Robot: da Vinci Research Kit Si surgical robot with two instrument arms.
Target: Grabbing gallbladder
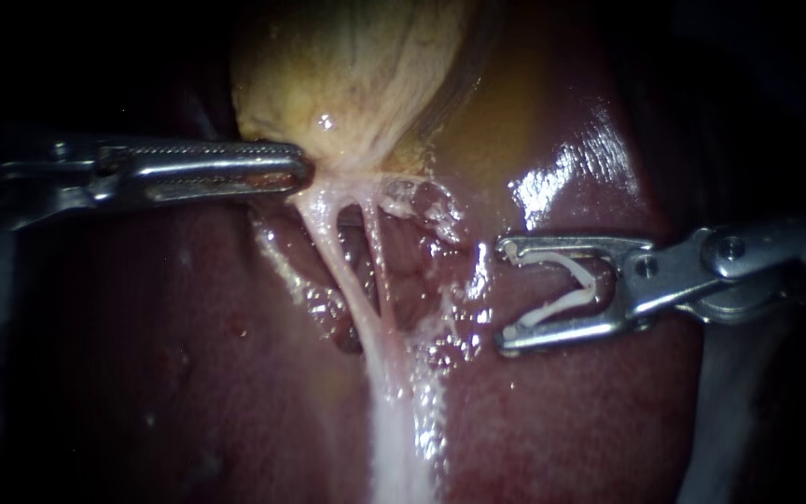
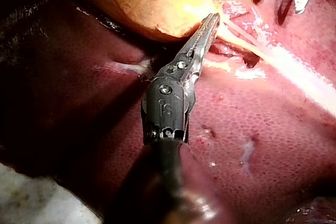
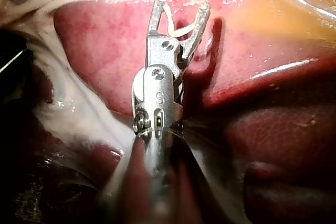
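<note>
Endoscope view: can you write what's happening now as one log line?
left instrument: shut on gallbladder | right instrument: open, holding open clip, over liver

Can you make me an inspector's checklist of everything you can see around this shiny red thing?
Surface: wet, dark red liver.
Job's things: yellowish gallbladder against the liver; pale strands run from its narrow end.
Clutter: nothing seen.
Instruments: left instrument has its tip against the gallbladder's narrow end; right instrument is over the liver, its jaws holding a white clip, apart from the strands.
Cables: nothing seen.
Surroundings: dark; pale material beside the liver, too unclear to name.
</note>
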